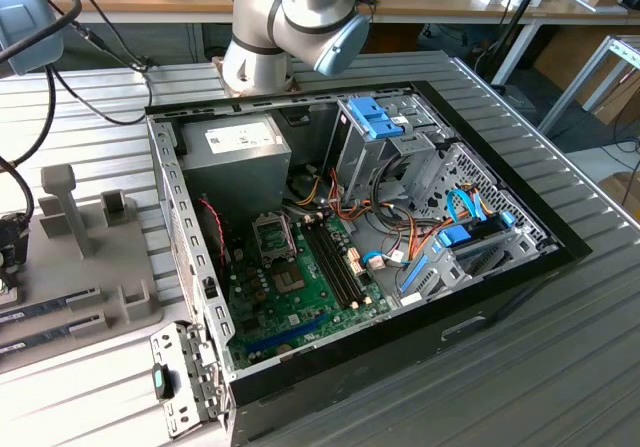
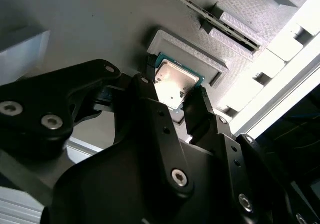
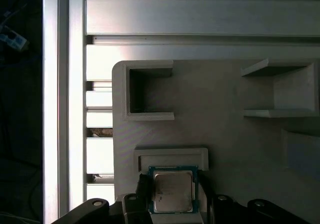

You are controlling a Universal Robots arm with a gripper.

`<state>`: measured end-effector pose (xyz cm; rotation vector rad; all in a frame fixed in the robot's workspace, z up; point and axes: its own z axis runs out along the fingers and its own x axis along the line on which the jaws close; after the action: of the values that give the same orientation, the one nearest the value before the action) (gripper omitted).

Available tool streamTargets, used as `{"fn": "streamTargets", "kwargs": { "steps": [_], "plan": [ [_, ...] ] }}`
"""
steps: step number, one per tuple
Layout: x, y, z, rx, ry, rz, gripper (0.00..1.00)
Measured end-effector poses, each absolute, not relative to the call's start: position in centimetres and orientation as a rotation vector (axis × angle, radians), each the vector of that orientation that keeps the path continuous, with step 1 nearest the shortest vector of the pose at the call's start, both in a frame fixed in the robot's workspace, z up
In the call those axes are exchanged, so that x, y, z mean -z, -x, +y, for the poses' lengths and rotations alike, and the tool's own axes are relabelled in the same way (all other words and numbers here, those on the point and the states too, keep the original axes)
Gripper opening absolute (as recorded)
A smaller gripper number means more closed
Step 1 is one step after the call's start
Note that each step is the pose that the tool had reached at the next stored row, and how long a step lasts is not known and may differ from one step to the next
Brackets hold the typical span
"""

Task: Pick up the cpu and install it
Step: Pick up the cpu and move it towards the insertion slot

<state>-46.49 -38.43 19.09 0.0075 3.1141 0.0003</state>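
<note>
The cpu (image 3: 172, 191) lies at a recess of a grey holder (image 3: 225, 134) on the slatted bench (image 3: 200, 23). The gripper's fingers are at its two sides.

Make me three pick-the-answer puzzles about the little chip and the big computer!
1. Where is the chip? A: inside the computer. B: at the grey holder. C: on the floor.
2. What colour is the chip's thin rim? A: green. B: red. C: yellow.
3. How is the computer case? A: shut. B: upside down. C: open.

Answers:
1. B: both wrist views show it at the holder.
2. A: a green edge frames its silvery top.
3. C: the exterior view shows the case's insides.
</note>
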Motion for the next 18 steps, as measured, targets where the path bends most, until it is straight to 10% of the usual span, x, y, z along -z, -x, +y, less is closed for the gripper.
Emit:
{"fn": "streamTargets", "kwargs": {
  "steps": [18],
  "plan": [
    [-19.35,46.49,-38.43,-0.001,-0.008,3.114,0.47]
  ]
}}
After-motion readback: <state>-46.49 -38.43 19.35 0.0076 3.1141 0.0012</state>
